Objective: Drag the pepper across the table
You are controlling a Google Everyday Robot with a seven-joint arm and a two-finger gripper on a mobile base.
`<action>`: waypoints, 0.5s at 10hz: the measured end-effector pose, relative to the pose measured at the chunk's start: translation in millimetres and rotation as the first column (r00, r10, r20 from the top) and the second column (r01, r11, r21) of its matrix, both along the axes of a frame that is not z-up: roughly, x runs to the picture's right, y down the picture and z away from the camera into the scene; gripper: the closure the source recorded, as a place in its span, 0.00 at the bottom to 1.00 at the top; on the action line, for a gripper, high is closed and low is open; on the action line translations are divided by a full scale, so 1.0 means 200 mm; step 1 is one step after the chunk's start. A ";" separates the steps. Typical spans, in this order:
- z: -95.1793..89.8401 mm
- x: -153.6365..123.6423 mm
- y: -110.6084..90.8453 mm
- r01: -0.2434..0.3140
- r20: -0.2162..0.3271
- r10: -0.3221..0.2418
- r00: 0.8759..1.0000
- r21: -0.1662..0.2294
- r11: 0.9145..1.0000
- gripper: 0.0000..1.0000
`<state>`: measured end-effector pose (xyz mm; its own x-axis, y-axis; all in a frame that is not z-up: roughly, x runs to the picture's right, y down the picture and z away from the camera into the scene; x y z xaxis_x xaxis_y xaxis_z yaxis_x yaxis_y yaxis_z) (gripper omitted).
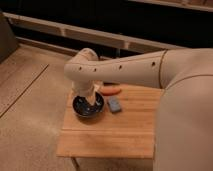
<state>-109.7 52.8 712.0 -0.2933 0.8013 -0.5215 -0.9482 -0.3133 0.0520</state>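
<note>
The orange-red pepper [111,91] lies near the far edge of the light wooden table [115,132], just right of my arm's wrist. My gripper [92,102] hangs down from the white arm over the dark bowl [82,109] at the table's far left corner. It is a short way left of and in front of the pepper. The wrist hides the pepper's left tip.
A blue-grey rectangular block [115,104] lies right of the bowl, in front of the pepper. My white arm and body fill the right side of the view. Bare floor lies to the left, and a dark wall with rails runs behind the table.
</note>
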 end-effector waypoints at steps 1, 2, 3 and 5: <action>0.00 0.00 0.01 0.011 0.002 -0.011 1.000 -0.005 1.000 0.35; -0.02 0.00 0.03 0.046 0.018 -0.045 0.999 -0.022 0.999 0.35; -0.04 0.00 0.07 0.096 0.040 -0.094 0.995 -0.047 0.994 0.35; -0.13 -0.03 0.18 0.266 0.124 -0.252 0.960 -0.116 0.957 0.35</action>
